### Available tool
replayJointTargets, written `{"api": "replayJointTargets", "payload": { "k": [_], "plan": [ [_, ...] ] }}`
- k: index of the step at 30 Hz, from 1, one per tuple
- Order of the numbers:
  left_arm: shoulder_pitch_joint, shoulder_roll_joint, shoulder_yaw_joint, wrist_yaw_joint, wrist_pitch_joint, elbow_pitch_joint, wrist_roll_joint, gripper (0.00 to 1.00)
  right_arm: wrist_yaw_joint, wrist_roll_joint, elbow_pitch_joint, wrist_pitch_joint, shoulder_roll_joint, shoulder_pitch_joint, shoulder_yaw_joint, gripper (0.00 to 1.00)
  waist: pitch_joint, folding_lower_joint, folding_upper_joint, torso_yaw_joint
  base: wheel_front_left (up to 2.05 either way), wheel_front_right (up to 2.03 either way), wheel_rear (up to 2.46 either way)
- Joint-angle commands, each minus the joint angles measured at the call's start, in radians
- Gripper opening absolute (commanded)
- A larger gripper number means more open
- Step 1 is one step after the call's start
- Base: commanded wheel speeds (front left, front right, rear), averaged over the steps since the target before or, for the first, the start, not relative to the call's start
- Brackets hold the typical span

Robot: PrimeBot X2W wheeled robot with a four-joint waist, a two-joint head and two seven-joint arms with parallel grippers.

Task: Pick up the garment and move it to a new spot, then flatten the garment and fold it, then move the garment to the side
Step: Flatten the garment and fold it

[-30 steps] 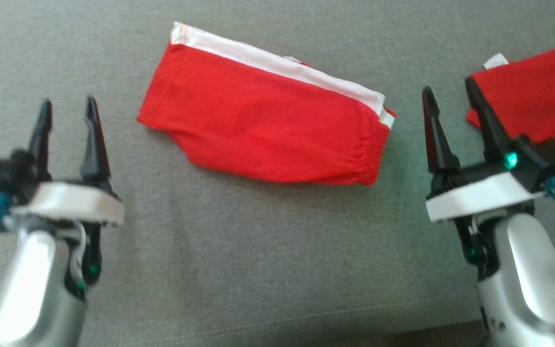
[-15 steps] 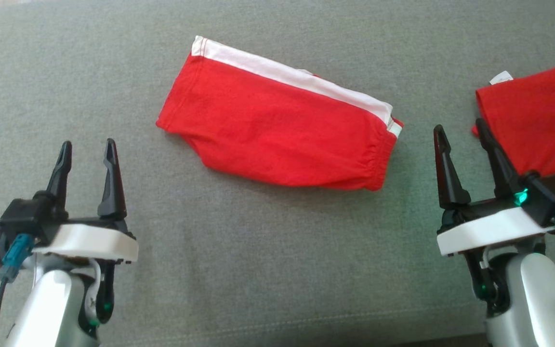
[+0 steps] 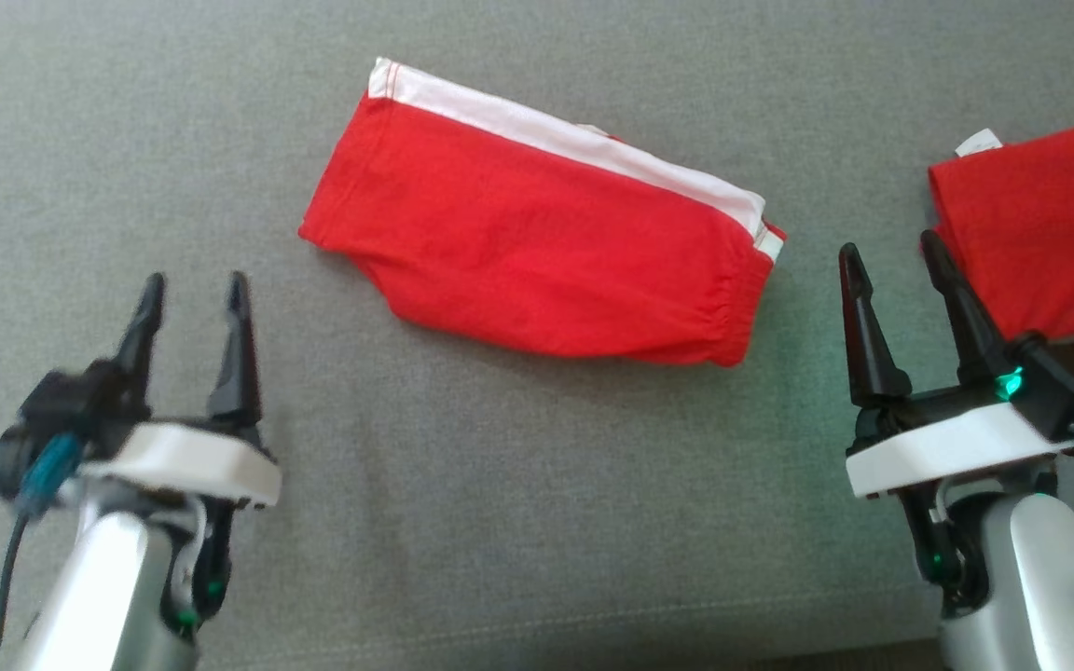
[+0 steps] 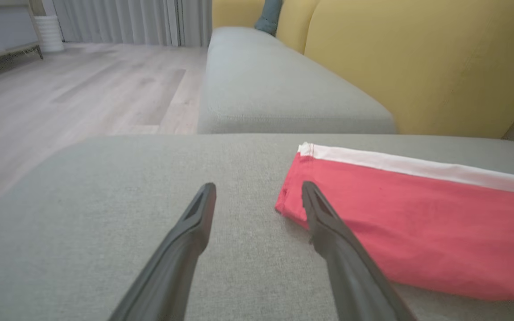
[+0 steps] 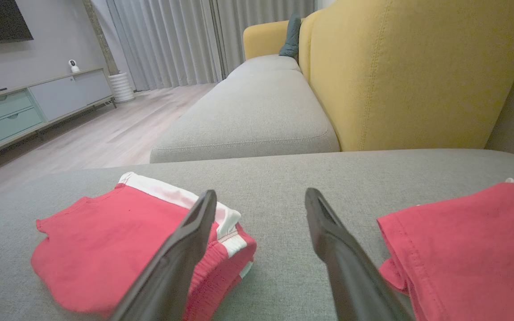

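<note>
Red shorts (image 3: 537,252) with a white side stripe lie folded flat on the grey sofa seat (image 3: 518,513), slanting from upper left to lower right. My left gripper (image 3: 194,296) hovers open to their lower left, apart from the cloth; in the left wrist view the shorts (image 4: 417,218) lie just right of its fingers (image 4: 185,240). My right gripper (image 3: 889,253) stands open between the shorts' waistband end and a second red garment (image 3: 1040,233). In the right wrist view the shorts (image 5: 118,245) are at left, the second garment (image 5: 471,240) at right.
A yellow sofa back (image 5: 413,71) rises behind the seat. Another grey cushion (image 5: 248,120) extends beyond it, with wooden floor (image 5: 83,133) and a low cabinet (image 5: 11,111) to the left. The seat's front seam (image 3: 500,629) runs near the bottom of the head view.
The head camera shifted, so the whole scene moved in view. My left gripper has edged right and slightly down and shows motion blur. The shorts lie as before.
</note>
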Motion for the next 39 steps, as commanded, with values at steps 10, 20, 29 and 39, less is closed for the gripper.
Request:
{"api": "replayJointTargets", "payload": {
  "k": [10,20,29,39],
  "plan": [
    [-0.368,0.01,-0.045,-0.157,0.248,0.245,-0.083,1.0,-0.001,0.006,-0.032,-0.006,0.005,-0.059,0.046,1.0,0.077,0.0,0.0,-0.06,0.0,0.0,0.0],
    [-0.528,0.031,-0.071,-0.202,0.422,0.511,-0.107,1.0,-0.001,0.033,-0.004,-0.028,0.005,-0.071,0.05,1.0,0.106,0.0,0.0,-0.098,0.0,0.0,0.0],
    [-0.564,0.024,-0.138,-0.224,0.525,0.607,-0.091,0.0,-0.001,0.051,0.01,-0.039,0.005,-0.081,0.05,1.0,0.115,0.0,0.0,-0.101,0.0,0.0,0.0],
    [-0.505,0.022,-0.121,-0.154,0.428,0.547,-0.088,0.0,-0.001,0.046,0.016,-0.034,0.005,-0.073,0.041,1.0,0.086,0.0,0.0,-0.07,0.0,0.0,0.0]
  ]
}}
